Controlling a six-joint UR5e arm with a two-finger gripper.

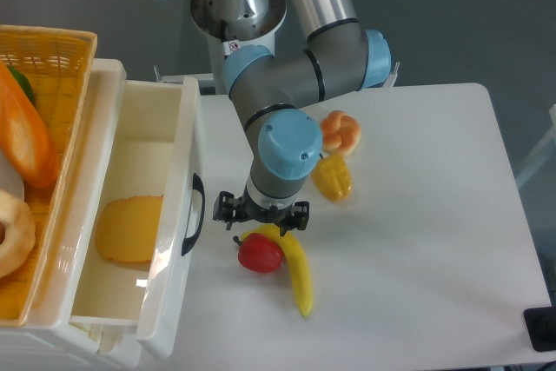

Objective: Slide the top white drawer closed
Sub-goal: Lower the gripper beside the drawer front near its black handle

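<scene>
The top white drawer (178, 241) stands pulled far out to the right of the cabinet at the left. Its front panel carries a black curved handle (193, 215). A flat yellow-orange food piece (130, 230) lies inside it. My gripper (262, 219) points down at the table just right of the drawer front, a short gap from the handle. Its black linkages are spread to both sides, so it looks open and empty. The fingertips are hidden under the wrist. A bit of the lower drawer (113, 341) shows under the top one.
A yellow woven basket (61, 49) with an orange loaf and a ring-shaped bread sits on the cabinet at the left. A red fruit (261, 254) and a banana (300, 280) lie just below my gripper. A yellow vegetable (333, 178) and an orange pastry (341, 132) lie right of the arm.
</scene>
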